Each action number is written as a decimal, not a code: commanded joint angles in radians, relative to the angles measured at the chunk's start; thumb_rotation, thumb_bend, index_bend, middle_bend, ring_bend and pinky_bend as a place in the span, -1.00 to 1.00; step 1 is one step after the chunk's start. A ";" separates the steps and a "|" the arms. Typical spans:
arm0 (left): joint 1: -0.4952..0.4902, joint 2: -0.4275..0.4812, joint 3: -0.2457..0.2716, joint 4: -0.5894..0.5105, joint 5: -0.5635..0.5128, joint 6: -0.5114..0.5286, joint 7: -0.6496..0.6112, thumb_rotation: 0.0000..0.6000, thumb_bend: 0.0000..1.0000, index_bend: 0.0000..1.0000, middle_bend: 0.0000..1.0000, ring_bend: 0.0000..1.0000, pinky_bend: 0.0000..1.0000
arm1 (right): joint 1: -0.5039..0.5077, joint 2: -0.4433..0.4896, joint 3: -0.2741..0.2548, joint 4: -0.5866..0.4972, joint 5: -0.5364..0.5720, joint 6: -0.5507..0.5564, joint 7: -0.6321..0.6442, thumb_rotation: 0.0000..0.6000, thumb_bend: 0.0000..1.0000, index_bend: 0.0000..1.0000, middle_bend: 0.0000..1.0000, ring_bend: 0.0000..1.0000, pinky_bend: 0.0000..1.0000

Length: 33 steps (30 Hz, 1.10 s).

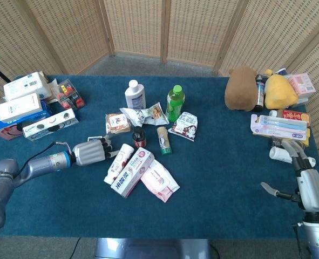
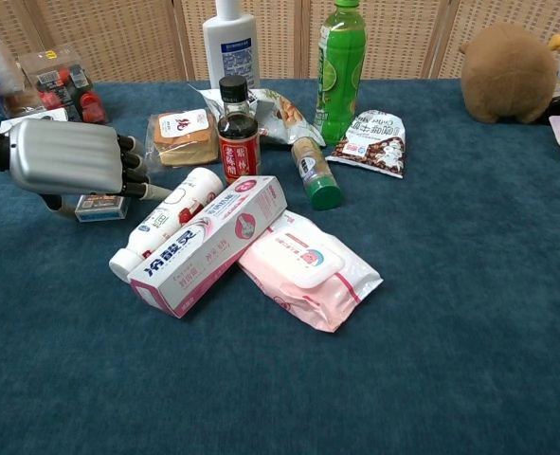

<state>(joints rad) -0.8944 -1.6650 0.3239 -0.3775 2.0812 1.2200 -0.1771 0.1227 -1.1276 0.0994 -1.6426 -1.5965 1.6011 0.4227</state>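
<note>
We see the left hand low over the small card box, fingers curled downward, holding nothing we can make out; its fingertips touch the white tube. The toothpaste carton lies just beside the tube, the dark sauce bottle behind. The right hand rests well apart, fingers spread and empty.
</note>
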 commanded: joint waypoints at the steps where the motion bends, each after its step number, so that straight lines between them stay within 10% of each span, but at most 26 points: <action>1: 0.007 -0.006 0.008 0.009 -0.006 0.007 -0.002 1.00 -1.00 0.55 0.20 0.07 0.02 | 0.000 0.000 -0.001 -0.001 -0.001 -0.001 -0.001 1.00 -1.00 -1.00 -1.00 -1.00 -0.72; 19: 0.000 0.125 -0.013 -0.074 -0.065 0.163 0.028 1.00 -1.00 0.61 0.26 0.21 0.11 | 0.000 -0.004 -0.007 -0.022 -0.025 -0.001 -0.013 1.00 -1.00 -1.00 -1.00 -1.00 -0.72; 33: -0.040 0.467 -0.063 -0.535 -0.090 0.198 0.249 1.00 -1.00 0.59 0.25 0.21 0.10 | -0.010 0.017 -0.027 -0.075 -0.086 0.036 -0.011 1.00 -1.00 -1.00 -1.00 -1.00 -0.72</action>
<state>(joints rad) -0.9226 -1.2730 0.2763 -0.8199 1.9991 1.4270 0.0108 0.1131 -1.1117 0.0731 -1.7163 -1.6808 1.6350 0.4103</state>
